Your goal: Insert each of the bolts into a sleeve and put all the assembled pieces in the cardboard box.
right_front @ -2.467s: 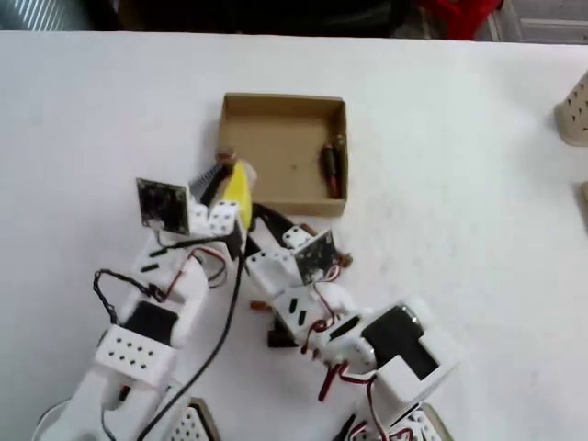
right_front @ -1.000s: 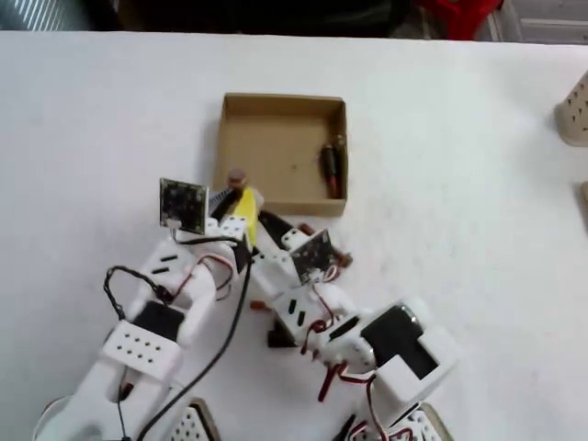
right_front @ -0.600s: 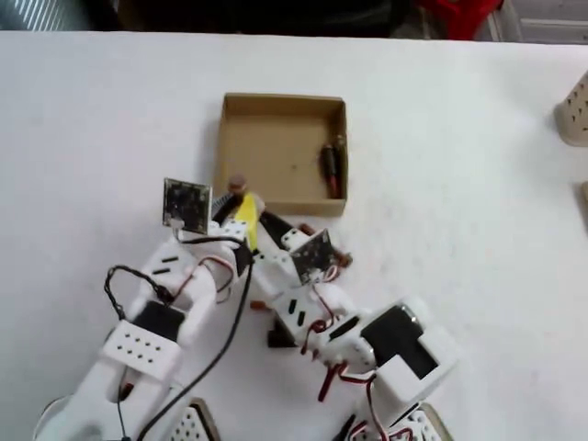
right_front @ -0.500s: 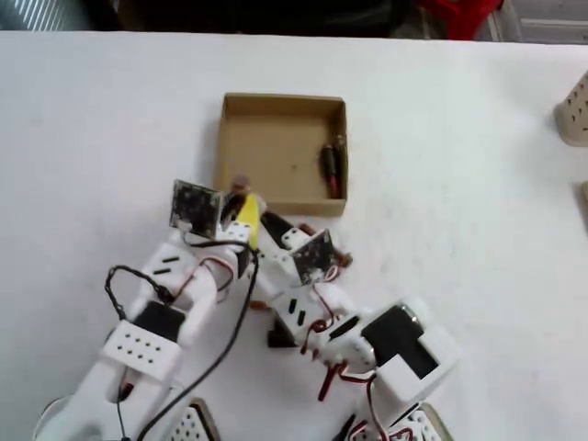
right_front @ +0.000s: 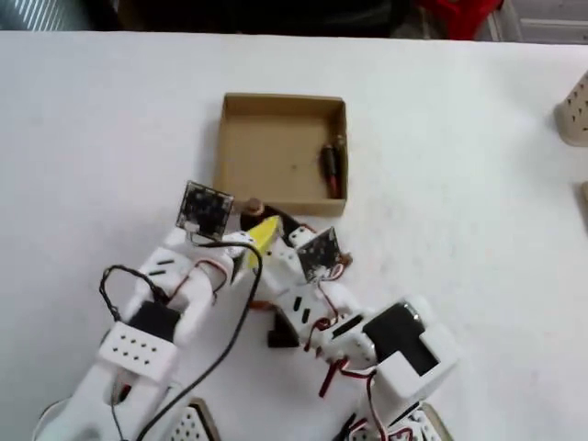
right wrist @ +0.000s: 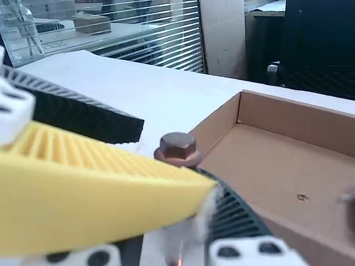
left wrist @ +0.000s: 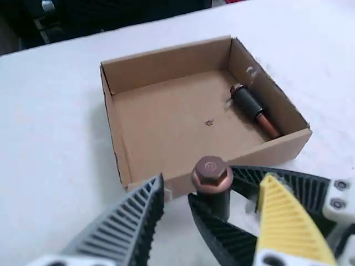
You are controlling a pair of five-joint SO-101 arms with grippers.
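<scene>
A copper hex-head bolt (left wrist: pixel 211 171) stands upright in a black sleeve (left wrist: pixel 221 203) just in front of the cardboard box (left wrist: pixel 116 133). My right gripper (left wrist: pixel 213 193), with black ribbed fingers (left wrist: pixel 285 187), is shut on the sleeve. My left gripper (left wrist: pixel 212 184) is open around them; its grey finger (left wrist: pixel 130 219) and yellow finger (left wrist: pixel 282 216) stand apart from the bolt. From above, the bolt head (right_front: pixel 250 206) sits by the box's (right_front: pixel 276 101) near wall, with the yellow finger (right_front: pixel 263 233) beside it. The bolt head (right wrist: pixel 177 148) rises above that yellow finger (right wrist: pixel 94 188).
One assembled bolt-and-sleeve piece (right_front: pixel 331 165) lies along the box's right wall, also seen as a dark piece (left wrist: pixel 252 105) in the left wrist view. Both arms crowd the table just in front of the box. A beige object (right_front: pixel 574 115) stands at the right edge.
My left arm swung right and back from the box's left wall, bringing the bolt to the right gripper. The bolt head now sits at the right gripper's fingers.
</scene>
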